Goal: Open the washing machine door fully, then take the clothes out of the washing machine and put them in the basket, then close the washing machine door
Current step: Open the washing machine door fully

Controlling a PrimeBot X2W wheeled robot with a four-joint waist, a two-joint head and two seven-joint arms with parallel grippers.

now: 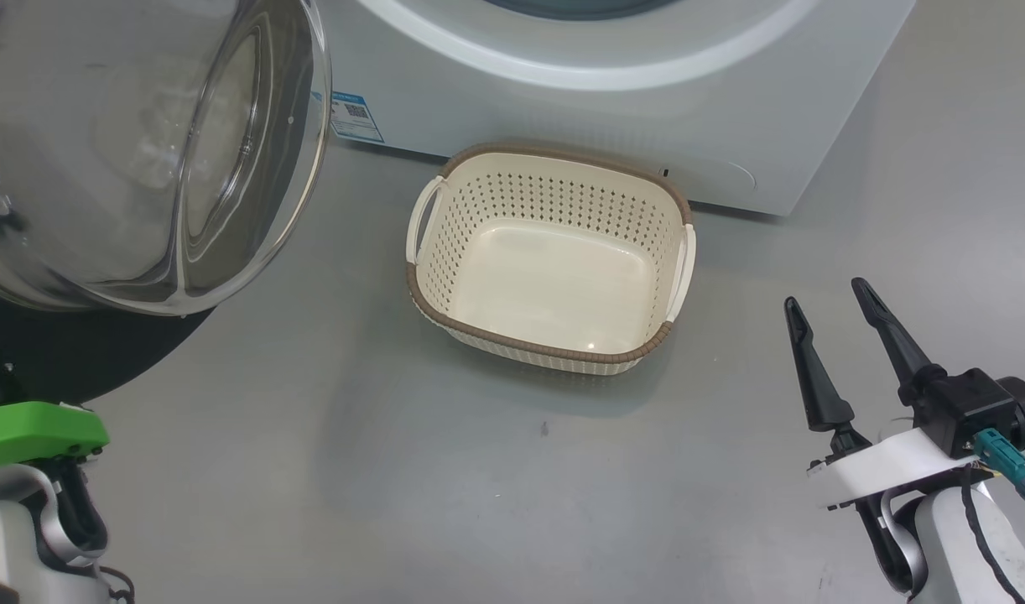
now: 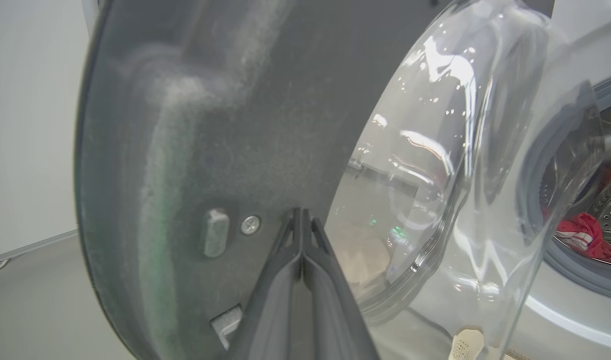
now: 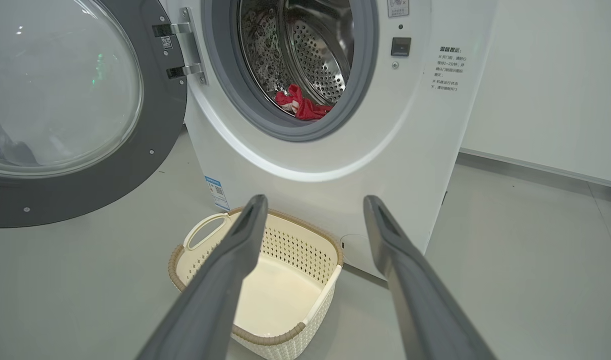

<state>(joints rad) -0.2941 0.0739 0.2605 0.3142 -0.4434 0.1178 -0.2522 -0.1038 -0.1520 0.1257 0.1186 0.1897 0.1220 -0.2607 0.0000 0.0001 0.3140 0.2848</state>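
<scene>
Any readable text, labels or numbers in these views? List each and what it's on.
"温馨提示:" heads the printed notice on the washing machine front; the lines beneath are too small to read.
Blue label low on the front: QR code, print too small.
Hinge sticker on the washing machine door: too small.
Top sticker above the latch hole: cut off, unreadable.
Clothes: no lettering visible.

The right hand (image 1: 825, 294) has two long, dark, tapering fingers on a white bracket (image 1: 890, 466). Behind sits a black camera block (image 1: 970, 411) with a teal plug (image 1: 1003, 457). A black cable (image 1: 982, 537) runs along the pale grey forearm (image 1: 944, 537). The left arm bears a bright green cover (image 1: 34, 432), and the left hand (image 2: 302, 215) has matching dark grey fingers.
</scene>
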